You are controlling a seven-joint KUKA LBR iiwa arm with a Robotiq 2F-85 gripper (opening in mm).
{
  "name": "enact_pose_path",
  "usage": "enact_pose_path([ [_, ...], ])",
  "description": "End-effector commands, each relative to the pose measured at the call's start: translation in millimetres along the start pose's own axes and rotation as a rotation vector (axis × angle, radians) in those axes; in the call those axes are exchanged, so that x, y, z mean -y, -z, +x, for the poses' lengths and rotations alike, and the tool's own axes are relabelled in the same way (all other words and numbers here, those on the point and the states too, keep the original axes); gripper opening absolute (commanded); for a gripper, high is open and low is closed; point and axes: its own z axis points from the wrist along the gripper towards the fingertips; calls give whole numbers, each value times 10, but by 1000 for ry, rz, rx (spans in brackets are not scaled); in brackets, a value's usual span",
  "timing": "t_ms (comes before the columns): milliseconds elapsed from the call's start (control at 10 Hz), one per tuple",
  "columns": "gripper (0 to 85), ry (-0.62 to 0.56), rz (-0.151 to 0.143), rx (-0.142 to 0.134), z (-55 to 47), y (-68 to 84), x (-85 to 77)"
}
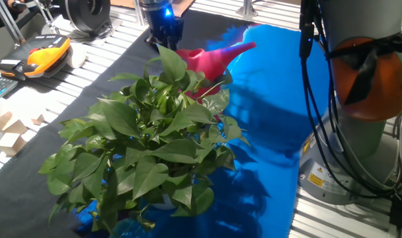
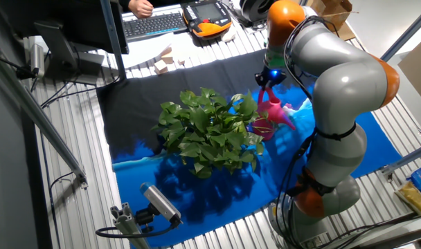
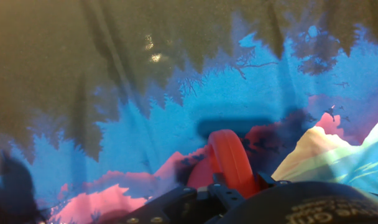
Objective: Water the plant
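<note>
The plant (image 1: 148,139) is a large bushy houseplant with glossy green leaves, standing near the front of the cloth; it also shows in the other fixed view (image 2: 210,131). A pink watering can (image 1: 211,61) sits just behind it, touching the leaves, with its spout pointing up and away from the plant. It also shows in the other fixed view (image 2: 271,114). My gripper (image 1: 164,33) is at the can's rear, open at its handle. In the hand view the red handle (image 3: 229,158) rises between the gripper's (image 3: 223,186) fingers.
A blue printed cloth (image 1: 274,119) and a black cloth (image 1: 88,86) cover the table. An orange teach pendant (image 1: 45,49) and wooden blocks (image 1: 9,129) lie at the left edge. The robot base (image 1: 360,99) stands at the right. A camera on a mount (image 2: 158,200) is near the front.
</note>
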Motion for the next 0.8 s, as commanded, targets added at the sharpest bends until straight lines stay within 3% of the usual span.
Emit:
enact_pose_path([
  [0, 850, -1, 1, -6, -1, 46, 7],
  [300, 850, -14, 16, -11, -9, 337, 34],
  [600, 850, -43, 17, 1, -21, 753, 81],
  [700, 680, -50, -1, -4, -7, 898, 114],
])
